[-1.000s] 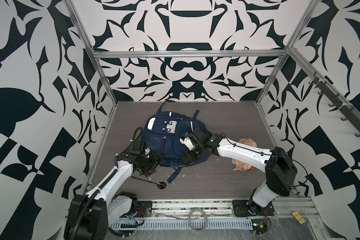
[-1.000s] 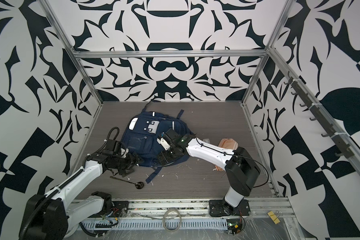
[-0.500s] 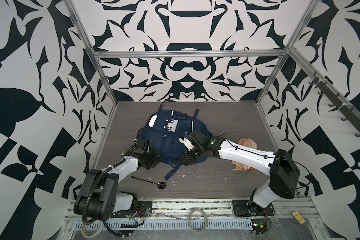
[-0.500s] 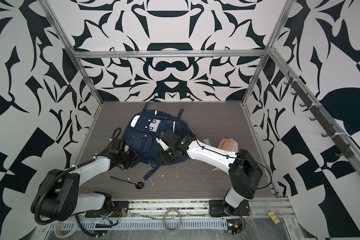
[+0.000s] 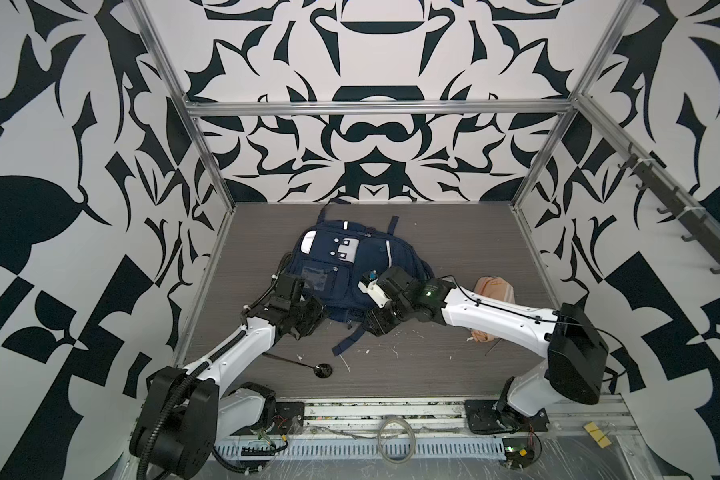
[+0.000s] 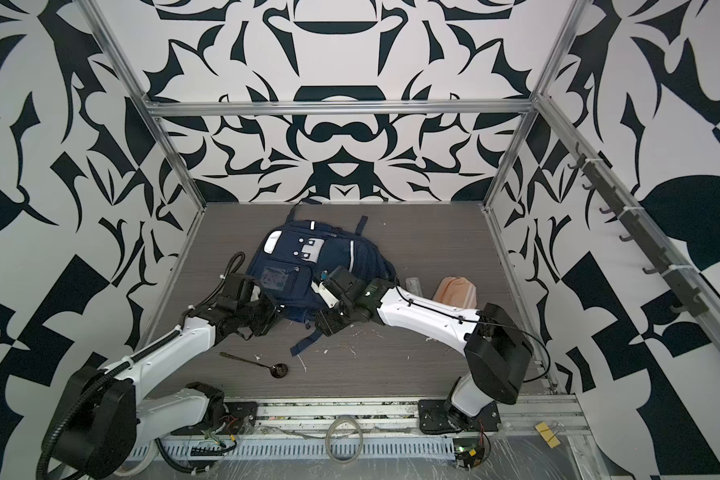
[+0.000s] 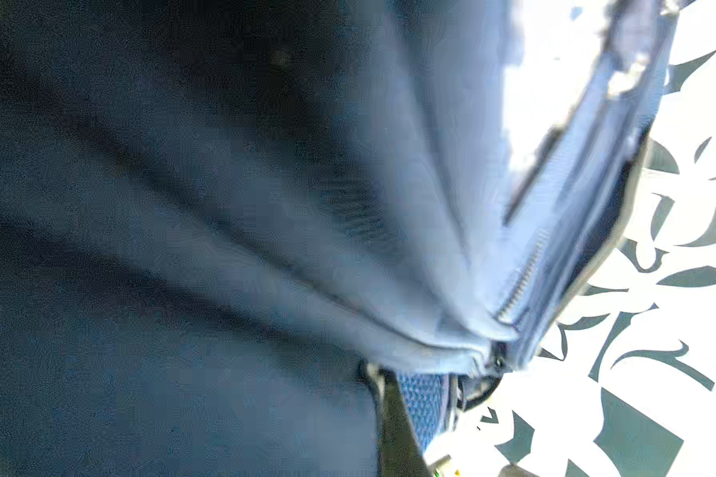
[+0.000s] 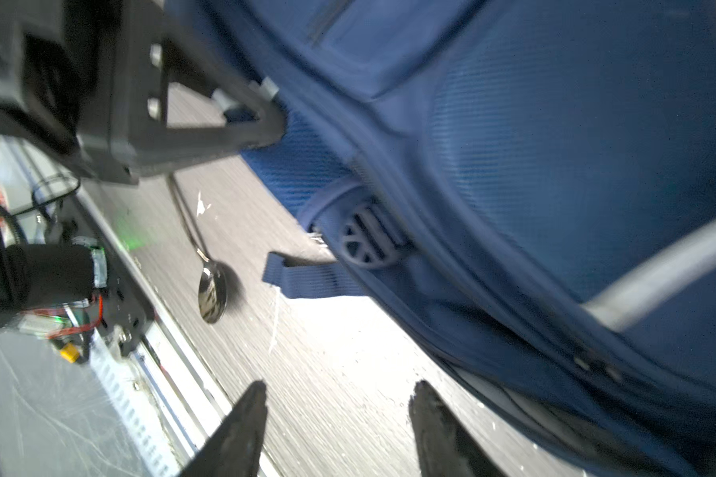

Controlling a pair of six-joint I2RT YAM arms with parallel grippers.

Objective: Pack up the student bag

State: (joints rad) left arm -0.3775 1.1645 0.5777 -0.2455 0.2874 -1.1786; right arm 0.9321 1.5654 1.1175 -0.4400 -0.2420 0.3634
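- Out on the left, the left gripper (image 5: 317,312) is clamped tight on the near left edge of the student bag (image 5: 341,291), a big navy-blue fabric backpack with white reflective stripes. In the right wrist view its black fingertip (image 8: 265,124) digs into the blue mesh there.
- The left wrist view is filled with bunched navy fabric (image 7: 182,247), folds running toward a zip. One dark fingertip shows at the bottom; the other is out of sight there.
- Just in front of that arm, a dark metal spoon (image 5: 304,361) lies flat on the grey wood-grain table (image 5: 454,365), clear of the bag.
- Centre stage in both top views, the bag lies flat mid-table, grey-white buckle patch facing up.
- A loose navy strap (image 5: 350,338) trails off its near edge onto the table.
- The right gripper (image 8: 340,413) sits low at the bag's near right edge. Its two dark fingertips (image 8: 244,421) stand apart with only bare table between them, and the bag's seam is just beside one.
- Far right, a small peach-pink zip pouch (image 5: 495,286) lies apart from the bag, partly hidden behind the right arm.
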